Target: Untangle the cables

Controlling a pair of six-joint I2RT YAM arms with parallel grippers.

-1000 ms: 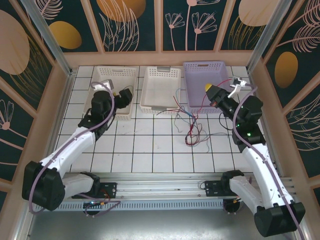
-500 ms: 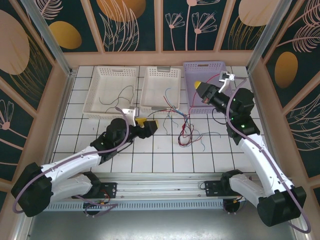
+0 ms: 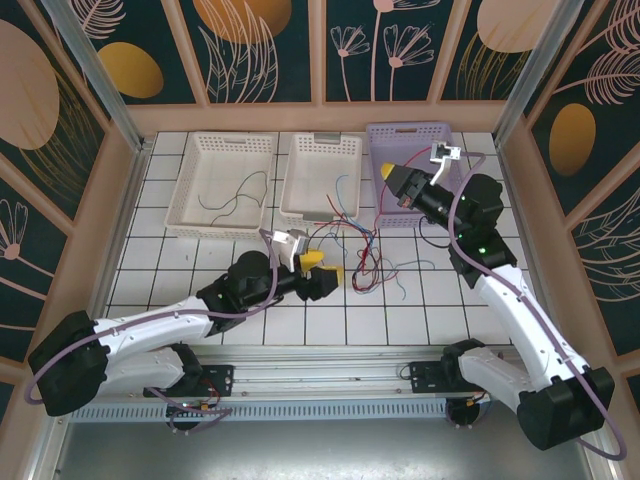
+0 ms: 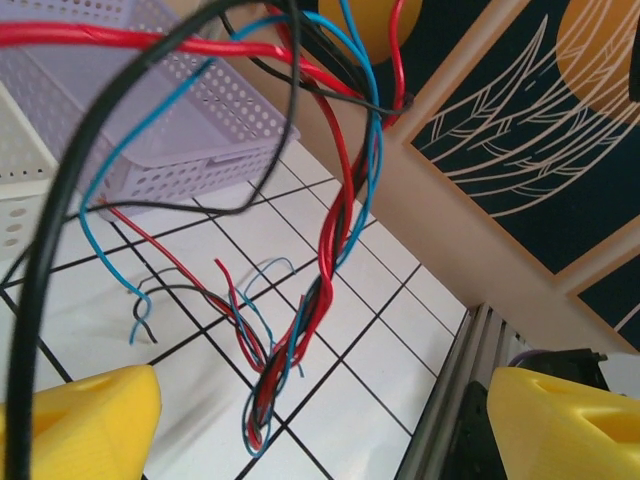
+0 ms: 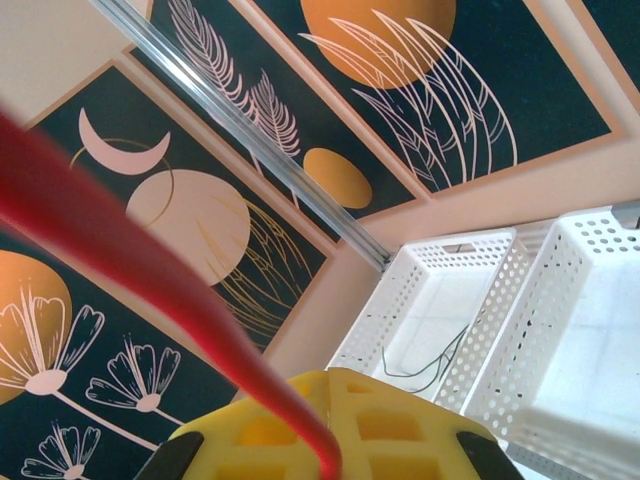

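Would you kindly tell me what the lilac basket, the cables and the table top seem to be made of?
The lilac basket: likely matte moulded plastic, walls pierced with regular holes. The cables: thin wire in smooth red, blue and black sheathing, probably plastic; they twist freely. The table top: glossy white tiles or a tile-patterned sheet, unclear which.

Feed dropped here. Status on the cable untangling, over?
Left gripper open, low beside the tangle. Right gripper shut on a red cable, raised by the lilac basket. Red, blue, black strands twisted together. Black cable loops across left camera.
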